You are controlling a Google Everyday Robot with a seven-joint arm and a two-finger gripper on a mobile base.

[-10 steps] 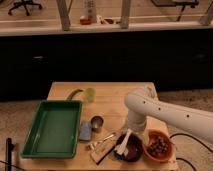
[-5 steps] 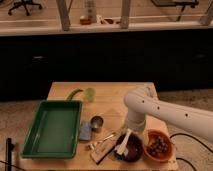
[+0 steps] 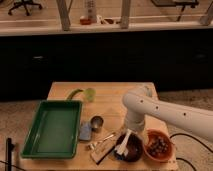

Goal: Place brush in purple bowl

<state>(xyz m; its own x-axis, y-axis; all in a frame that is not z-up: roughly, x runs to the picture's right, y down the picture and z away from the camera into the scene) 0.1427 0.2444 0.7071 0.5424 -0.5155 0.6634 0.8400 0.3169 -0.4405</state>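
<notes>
Probably light, stiff brush [image 3: 122,143] lying across near-left rim of purple bowl [image 3: 132,152], best pinched mid-handle; gripper [image 3: 131,136] just above, grip state can't tell.

Hand [image 3: 129,135] low over purple bowl [image 3: 132,154], brush [image 3: 122,144] at its left rim, orange bowl [image 3: 159,146] beside

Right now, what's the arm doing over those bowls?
The robot's one arm reaches in from the right, with its hand low over the purple bowl near the front of the table. The brush appears to rest with its pale head in that bowl and its handle angled up toward the hand. The orange bowl sits just to the right, and the green tray is to the left.
</notes>
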